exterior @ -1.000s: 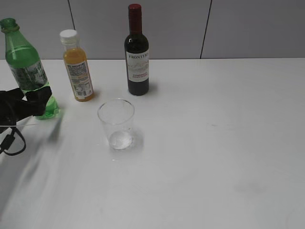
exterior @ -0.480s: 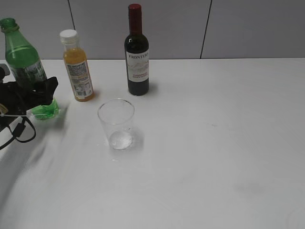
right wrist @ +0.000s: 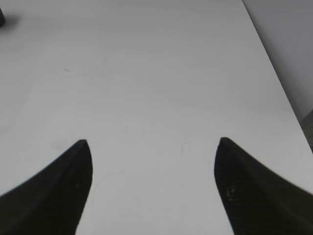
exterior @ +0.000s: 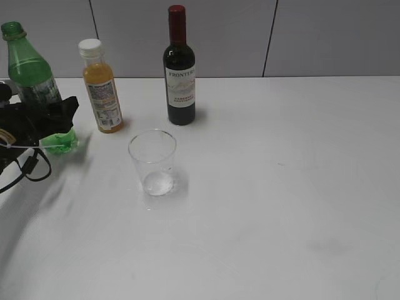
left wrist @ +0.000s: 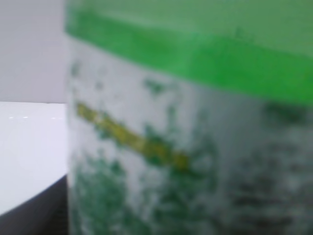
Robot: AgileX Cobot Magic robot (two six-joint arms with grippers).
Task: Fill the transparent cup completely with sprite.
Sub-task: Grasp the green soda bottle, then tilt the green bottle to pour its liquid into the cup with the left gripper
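The transparent cup (exterior: pixel 152 161) stands upright and empty near the middle of the white table. The green sprite bottle (exterior: pixel 28 72), uncapped, stands at the far left. My left gripper (exterior: pixel 47 122) is around the bottle's lower body, with a black finger on its right side. I cannot tell whether the fingers press on it. In the left wrist view the bottle's blurred label (left wrist: pixel 195 122) fills the frame. My right gripper (right wrist: pixel 154 161) is open and empty above bare table; it is out of the exterior view.
An orange juice bottle (exterior: pixel 103 94) with a white cap stands just right of the sprite bottle. A dark wine bottle (exterior: pixel 180 75) stands behind the cup. A grey wall runs along the back of the table (exterior: pixel 294 187).
My left gripper has moved forward around the sprite bottle. The bottle, the cup and the other bottles have stayed in place.
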